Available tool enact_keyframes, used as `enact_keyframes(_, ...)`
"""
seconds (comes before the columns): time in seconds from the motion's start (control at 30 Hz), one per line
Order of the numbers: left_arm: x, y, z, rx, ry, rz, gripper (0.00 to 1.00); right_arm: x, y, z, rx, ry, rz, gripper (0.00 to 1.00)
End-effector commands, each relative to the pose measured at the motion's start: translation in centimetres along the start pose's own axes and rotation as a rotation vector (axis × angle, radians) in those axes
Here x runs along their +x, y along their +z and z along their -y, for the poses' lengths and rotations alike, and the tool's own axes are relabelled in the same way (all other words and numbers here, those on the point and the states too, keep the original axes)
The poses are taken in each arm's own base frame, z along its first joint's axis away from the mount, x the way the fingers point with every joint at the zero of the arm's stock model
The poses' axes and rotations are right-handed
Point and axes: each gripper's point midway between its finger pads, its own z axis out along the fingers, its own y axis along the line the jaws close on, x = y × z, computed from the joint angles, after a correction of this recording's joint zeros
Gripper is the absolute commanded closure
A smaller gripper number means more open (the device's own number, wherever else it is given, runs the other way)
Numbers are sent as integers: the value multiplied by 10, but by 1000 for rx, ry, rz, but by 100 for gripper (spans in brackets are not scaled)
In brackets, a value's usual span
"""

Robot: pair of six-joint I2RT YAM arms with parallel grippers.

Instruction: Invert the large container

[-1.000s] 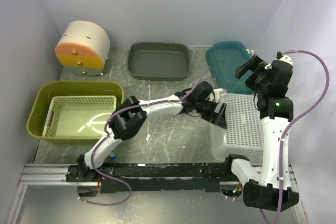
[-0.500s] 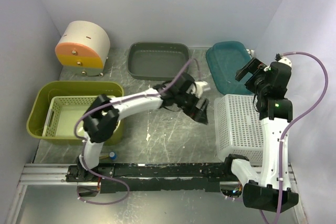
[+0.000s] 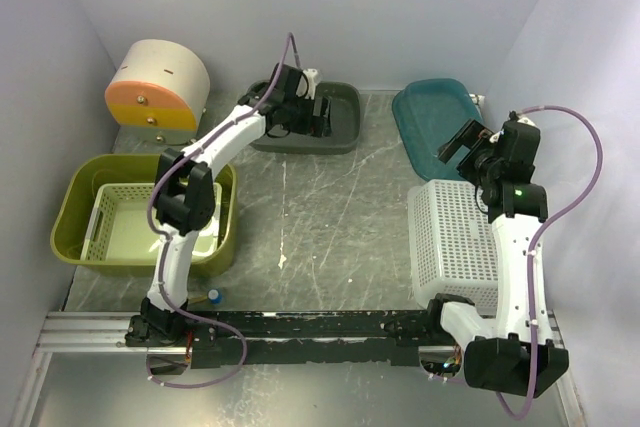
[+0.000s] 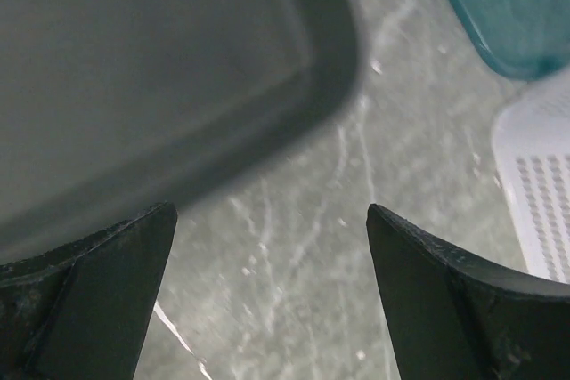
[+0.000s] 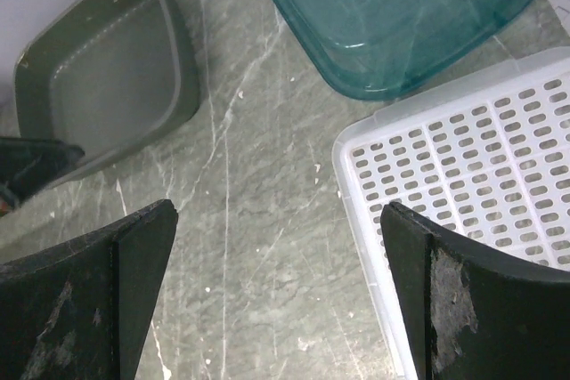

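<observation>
My left pincer hangs open over the grey tray; my right pincer is open too. The large container sits upside down on the worktop.

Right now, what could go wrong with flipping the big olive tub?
1. The pale green tray lies inside the olive-green tub; tipping the tub would likely dump it out.
2. The open left pincer hovers at the grey tray, far from the tub, so it might grab the wrong container.
3. The tub sits close to the left wall, leaving little room to roll it that way.
</observation>
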Motion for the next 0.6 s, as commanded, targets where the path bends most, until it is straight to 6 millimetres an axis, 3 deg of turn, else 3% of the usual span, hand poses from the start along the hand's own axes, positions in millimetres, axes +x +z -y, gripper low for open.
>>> enact_keyframes(0.0,-11,21,-49,-117,-59,-5,0,3,-7,-3,-27,3,5,0)
enact_keyframes(0.13,6,49,-67,-76,-127,-57,0,13,-9,0,-33,5,-11,0)
enact_keyframes(0.2,29,57,-55,-15,-130,-135,3,17,-9,2,-27,2,-20,0)
enact_keyframes(0.33,68,48,2,88,-89,-211,4,22,-7,5,-20,5,-25,0)
enact_keyframes(0.5,98,22,93,246,-19,-250,3,22,0,1,-43,17,-34,0)
enact_keyframes(0.57,105,14,116,250,35,-270,2,22,2,0,-48,15,-36,0)
